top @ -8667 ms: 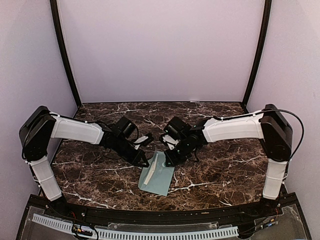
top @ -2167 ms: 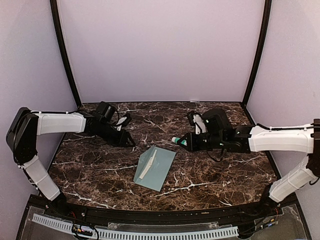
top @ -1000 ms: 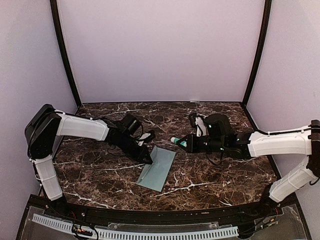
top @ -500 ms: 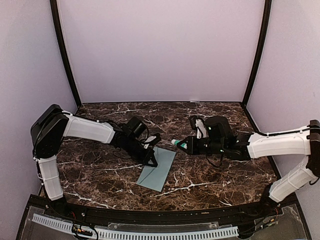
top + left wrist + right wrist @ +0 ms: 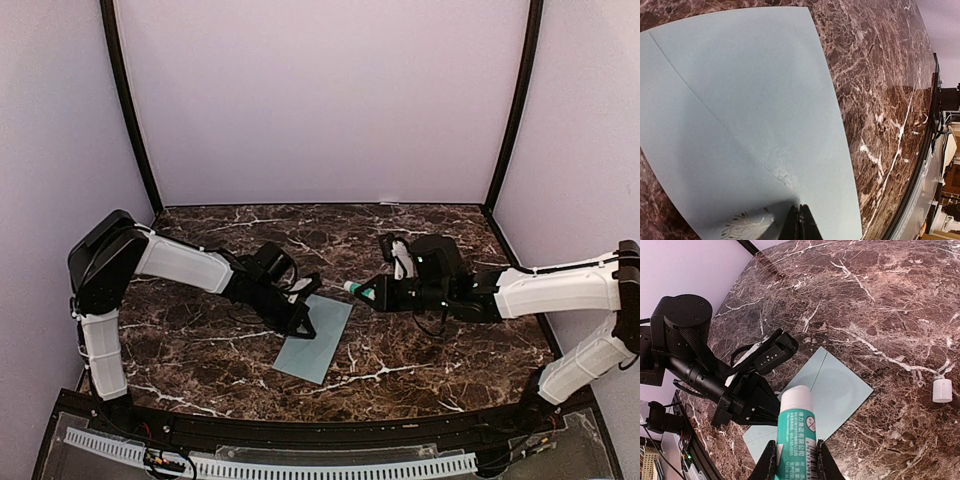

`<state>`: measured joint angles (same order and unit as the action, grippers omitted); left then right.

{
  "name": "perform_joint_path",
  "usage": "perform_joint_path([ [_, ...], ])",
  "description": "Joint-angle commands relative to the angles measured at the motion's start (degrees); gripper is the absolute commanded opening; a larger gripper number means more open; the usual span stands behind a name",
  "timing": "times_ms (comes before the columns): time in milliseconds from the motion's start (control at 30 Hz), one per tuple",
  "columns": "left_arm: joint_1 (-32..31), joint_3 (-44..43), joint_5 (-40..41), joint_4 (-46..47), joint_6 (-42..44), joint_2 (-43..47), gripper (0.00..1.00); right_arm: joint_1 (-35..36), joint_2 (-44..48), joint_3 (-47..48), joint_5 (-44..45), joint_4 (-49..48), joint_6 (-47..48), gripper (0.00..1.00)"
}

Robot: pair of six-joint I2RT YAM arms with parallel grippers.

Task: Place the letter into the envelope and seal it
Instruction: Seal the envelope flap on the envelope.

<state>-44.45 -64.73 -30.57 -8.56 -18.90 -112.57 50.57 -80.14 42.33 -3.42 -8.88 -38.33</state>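
Envelope [image 5: 318,342] flat on marble table [image 5: 430,350] between the arms, flap folded down, left gripper [image 5: 800,222] fingers pressed together with tips on its middle, right gripper [image 5: 793,460] clamped on uncapped glue stick [image 5: 796,422] near envelope's far corner, white cap [image 5: 942,390] lying apart.

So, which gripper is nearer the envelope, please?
Left: the left gripper rests on the envelope; the right gripper, holding a glue stick, hovers beyond its far corner.

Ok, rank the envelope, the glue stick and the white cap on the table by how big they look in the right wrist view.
1. envelope
2. glue stick, enlarged by its nearness to the camera
3. white cap, clearly smallest
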Motion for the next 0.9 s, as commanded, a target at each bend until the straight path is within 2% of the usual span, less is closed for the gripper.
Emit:
perform_joint_path([
  [0,-0.39,3.73,1.12,-1.77,-1.20,-0.66,0.02,-0.29,1.12,-0.58,0.22,-2.45,-0.44,0.09],
  [367,-0.29,-1.08,2.28,-3.52,-0.35,5.09,0.02,-0.29,1.95,-1.08,0.34,-2.10,-0.76,0.09],
  [867,-0.24,3.58,0.00,0.28,-1.74,2.72,0.02,-0.29,0.40,-0.15,-0.58,-2.41,-0.68,0.09],
])
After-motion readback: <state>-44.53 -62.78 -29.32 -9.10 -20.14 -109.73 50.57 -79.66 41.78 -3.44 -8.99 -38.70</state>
